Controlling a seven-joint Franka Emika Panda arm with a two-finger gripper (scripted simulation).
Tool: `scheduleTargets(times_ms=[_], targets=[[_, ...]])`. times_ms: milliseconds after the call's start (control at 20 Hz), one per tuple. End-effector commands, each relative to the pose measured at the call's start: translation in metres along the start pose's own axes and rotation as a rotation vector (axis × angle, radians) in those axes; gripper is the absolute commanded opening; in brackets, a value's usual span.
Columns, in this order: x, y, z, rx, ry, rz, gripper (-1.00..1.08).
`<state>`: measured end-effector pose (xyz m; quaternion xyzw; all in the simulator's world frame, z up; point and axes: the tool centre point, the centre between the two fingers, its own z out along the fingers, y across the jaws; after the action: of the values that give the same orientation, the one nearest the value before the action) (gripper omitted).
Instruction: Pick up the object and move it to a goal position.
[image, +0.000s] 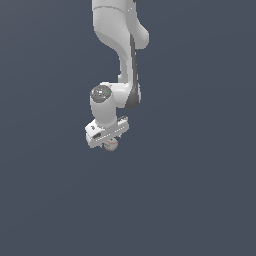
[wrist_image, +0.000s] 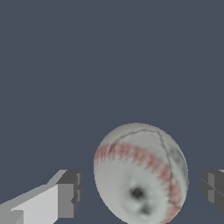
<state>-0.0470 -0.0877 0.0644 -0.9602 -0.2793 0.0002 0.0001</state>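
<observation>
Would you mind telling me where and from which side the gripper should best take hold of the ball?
Grip the ball across its widest middle, coming straight down from above. It is round, so no side is better than another; only a hold through the centre keeps it from squirting out. The gripper is open with a finger on either side, gaps showing, so it looks lined up.

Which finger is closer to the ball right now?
In the wrist view the dark-tipped finger at the frame edge looks about as near the ball as the other. The finger on the pale bar leaves much the same gap. Neither touches it.
</observation>
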Motion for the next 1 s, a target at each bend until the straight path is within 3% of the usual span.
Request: scheduleTargets(times_ms=[0, 250, 300, 950], targets=[[-0.0002, 0.0001, 0.0100, 0.000, 0.000, -0.001, 1.00], [0.0004, 0.0008, 0.0167, 0.000, 0.000, -0.001, 1.00], [0.0004, 0.0008, 0.0167, 0.000, 0.000, -0.001, -1.00], [0.0004, 0.0012, 0.0132, -0.002, 0.001, 0.000, -1.00]])
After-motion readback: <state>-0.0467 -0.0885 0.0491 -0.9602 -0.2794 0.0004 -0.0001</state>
